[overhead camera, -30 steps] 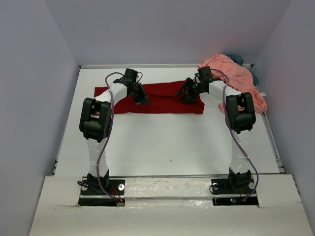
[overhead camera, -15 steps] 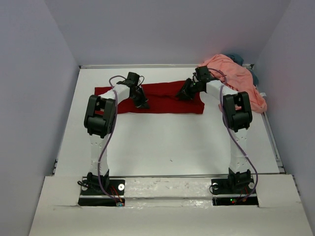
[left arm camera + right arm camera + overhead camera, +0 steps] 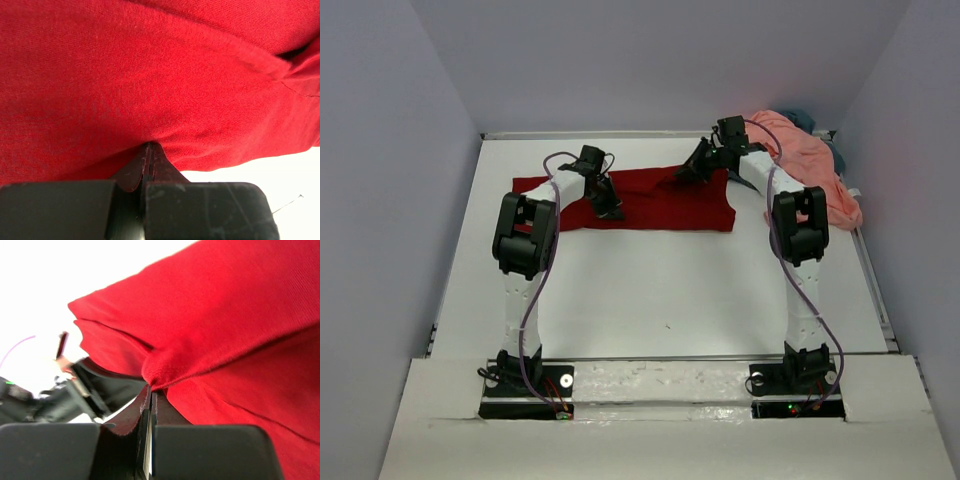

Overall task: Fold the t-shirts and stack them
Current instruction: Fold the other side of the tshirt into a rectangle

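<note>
A dark red t-shirt (image 3: 660, 205) lies spread in a wide band across the far middle of the table. My left gripper (image 3: 612, 210) is down on its near-left part; in the left wrist view the jaws (image 3: 149, 146) are shut on a pinch of the red cloth (image 3: 150, 75). At the shirt's far right edge my right gripper (image 3: 686, 174) holds a raised fold of red cloth (image 3: 240, 315), its jaws (image 3: 151, 389) shut. A salmon pink t-shirt (image 3: 810, 165) lies heaped at the back right corner, with a bit of slate blue-grey t-shirt (image 3: 804, 118) behind it.
The white table (image 3: 660, 290) is walled by grey panels on the left, back and right. Both arm bases stand at the near edge. The pink heap sits close behind the right arm's forearm.
The right gripper has shut on the red shirt and moved toward the back with a fold of it. The left gripper stays shut in nearly the same place.
</note>
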Robot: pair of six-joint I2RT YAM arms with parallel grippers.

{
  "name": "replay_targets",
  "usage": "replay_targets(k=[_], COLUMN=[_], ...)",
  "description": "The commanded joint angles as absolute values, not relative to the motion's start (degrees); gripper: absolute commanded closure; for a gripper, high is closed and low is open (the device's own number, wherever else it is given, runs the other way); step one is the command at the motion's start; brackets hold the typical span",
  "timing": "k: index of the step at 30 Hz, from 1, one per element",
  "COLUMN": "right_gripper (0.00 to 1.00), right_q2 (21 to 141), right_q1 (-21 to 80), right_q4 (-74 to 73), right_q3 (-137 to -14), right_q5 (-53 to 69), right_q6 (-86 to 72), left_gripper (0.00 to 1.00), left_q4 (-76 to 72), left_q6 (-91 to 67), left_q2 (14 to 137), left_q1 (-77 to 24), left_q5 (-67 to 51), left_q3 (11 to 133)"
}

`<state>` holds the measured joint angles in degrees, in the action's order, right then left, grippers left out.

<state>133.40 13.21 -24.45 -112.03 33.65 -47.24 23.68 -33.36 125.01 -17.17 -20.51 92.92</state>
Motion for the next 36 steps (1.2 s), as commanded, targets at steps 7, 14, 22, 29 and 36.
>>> replay_targets(k=[7, 14, 22, 29, 36], right_gripper=[1.0, 0.79, 0.81, 0.81, 0.13], right_q2=[146.49, 152.75, 152.48, 154.77, 156.27], right_q1=[13.71, 14.24, 14.24, 14.77, 14.77], right_q4=[-23.2, -16.09, -5.28, -3.52, 4.46], right_q3=[-131.12, -135.53, -132.62, -135.79, -136.5], right_q5=[37.18, 40.43, 42.62, 43.94, 46.84], right_q6=[-51.68, -55.37, -58.27, -60.29, -61.79], left_gripper=[1.0, 1.0, 1.0, 1.0, 1.0], left_q4=[26.37, 27.42, 27.77, 28.47, 29.09], left_q6=[-31.46, -31.2, -31.2, -31.38, -31.29], left_q2=[124.55, 123.14, 122.96, 123.84, 123.49], left_q1=[-17.84, -18.02, -18.63, -19.86, -20.65], left_q5=[-20.04, -19.51, -19.34, -19.34, -18.98], left_q3=[93.43, 92.72, 92.63, 94.13, 94.13])
